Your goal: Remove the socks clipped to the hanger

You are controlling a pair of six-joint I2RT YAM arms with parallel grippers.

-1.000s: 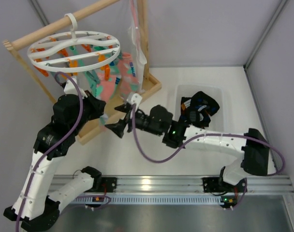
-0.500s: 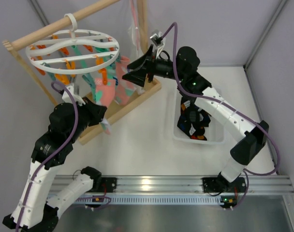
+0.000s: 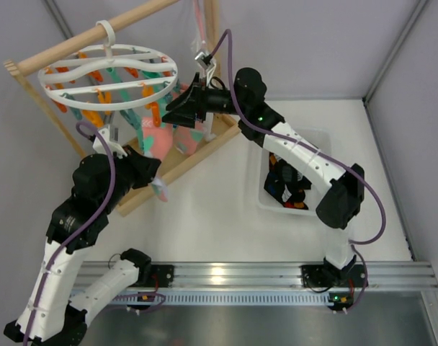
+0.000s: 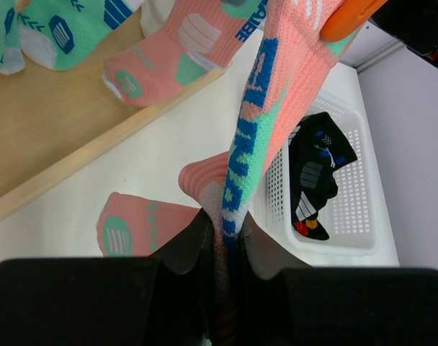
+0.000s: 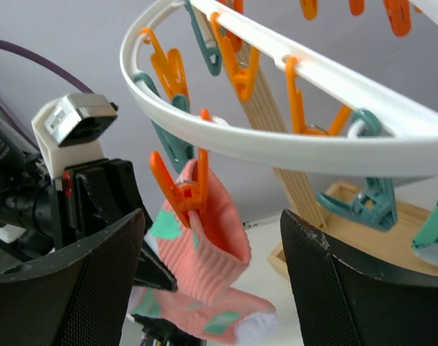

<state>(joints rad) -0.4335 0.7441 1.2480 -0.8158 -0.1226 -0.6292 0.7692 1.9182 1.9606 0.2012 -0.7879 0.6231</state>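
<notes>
The white hanger (image 3: 107,76) hangs by its hook from a wooden rail. Pink socks (image 3: 165,137) and teal ones hang from its orange and teal clips. My left gripper (image 3: 157,162) is shut on the lower end of a pink sock (image 4: 258,108) with blue and mint marks; the sock runs taut up to an orange clip (image 4: 349,14). My right gripper (image 3: 176,112) is open at the hanger's right rim (image 5: 291,137). Its fingers (image 5: 96,288) stand either side of a pink sock (image 5: 212,252) held by an orange clip (image 5: 179,191).
The wooden rail frame (image 3: 183,162) stands at the back left, its base board under the socks. A white basket (image 3: 295,210) at the right holds black socks (image 3: 284,184); it also shows in the left wrist view (image 4: 349,216). Grey walls close in behind.
My right gripper has risen up to the hanger's right rim, then shifted left to the clipped pink sock. My left gripper has dropped slightly, still holding its sock.
</notes>
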